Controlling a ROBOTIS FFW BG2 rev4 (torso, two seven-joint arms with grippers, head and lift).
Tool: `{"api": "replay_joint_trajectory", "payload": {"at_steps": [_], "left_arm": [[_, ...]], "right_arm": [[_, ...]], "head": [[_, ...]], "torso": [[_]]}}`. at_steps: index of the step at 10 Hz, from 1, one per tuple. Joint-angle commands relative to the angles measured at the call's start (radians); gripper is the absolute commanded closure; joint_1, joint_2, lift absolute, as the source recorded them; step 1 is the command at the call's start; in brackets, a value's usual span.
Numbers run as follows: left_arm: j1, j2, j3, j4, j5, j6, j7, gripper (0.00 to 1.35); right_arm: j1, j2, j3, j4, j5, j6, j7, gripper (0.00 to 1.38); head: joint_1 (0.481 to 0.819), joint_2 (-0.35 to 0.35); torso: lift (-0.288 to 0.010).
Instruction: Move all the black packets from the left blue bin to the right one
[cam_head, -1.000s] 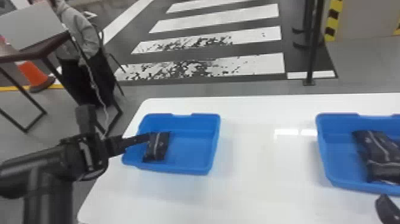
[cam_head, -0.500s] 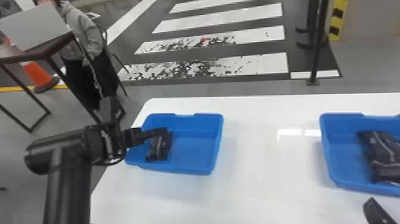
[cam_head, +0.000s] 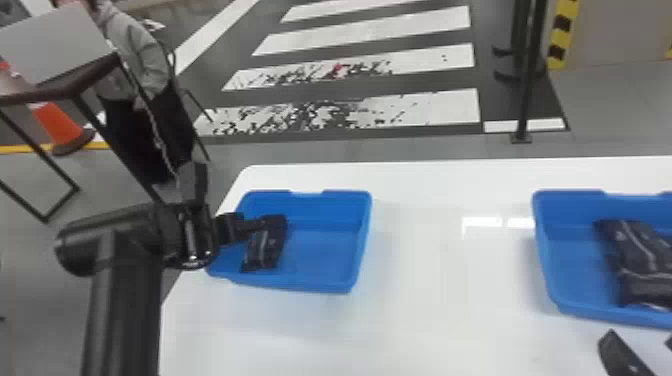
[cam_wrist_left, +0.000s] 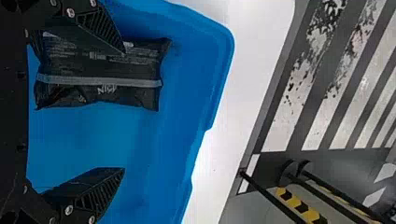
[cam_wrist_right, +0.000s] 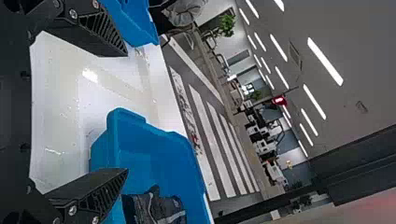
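Spread fingers (cam_wrist_right: 112, 35) stand near the right blue bin (cam_wrist_right: 168, 154), which holds black packets (cam_wrist_right: 156, 207).

And it was a big indoor hall, exact kind unclear: broad white crosswalk stripes (cam_head: 370, 30) over dark flooring (cam_head: 435, 81), 1 orange plastic cone (cam_head: 59, 125), yellow-and-black hazard striping (cam_head: 559, 37), long white ceiling lights (cam_wrist_right: 325, 61) overhead!

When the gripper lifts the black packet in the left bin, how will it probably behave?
The packet looks soft, with wrinkled ends, so it would probably bend when pinched. Its smooth-looking film wrapper could slip a little in a loose grip. It lies flat in the blue bin, so rolling seems unlikely.
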Motion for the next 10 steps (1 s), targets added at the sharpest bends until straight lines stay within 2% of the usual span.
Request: {"api": "replay_joint_trajectory", "payload": {"at_steps": [1, 4, 7, 10], "left_arm": [[-0.021, 0.015, -0.045, 0.045, 0.022, 0.003, 0.000, 0.15], [-0.025, -0.005, -0.013, 0.045, -0.070, 0.018, 0.006, 0.15], [-0.025, -0.005, -0.005, 0.045, -0.082, 0.037, 0.018, 0.15], [-0.028, -0.005, 0.003, 0.045, -0.084, 0.084, 0.064, 0.16]], "right_arm": [[-0.008, 0.002, 0.004, 0.008, -0.003, 0.003, 0.002, 0.15], [-0.008, 0.002, 0.004, 0.015, -0.017, 0.013, 0.010, 0.15], [-0.010, 0.002, 0.002, 0.025, -0.029, 0.025, 0.016, 0.15], [-0.025, 0.002, 0.004, 0.047, -0.037, 0.044, 0.030, 0.15]], "head": [[0.695, 0.324], [0.695, 0.313], [0.695, 0.342], [0.695, 0.350]], "torso": [[-0.138], [-0.138], [-0.138], [-0.138]]}}
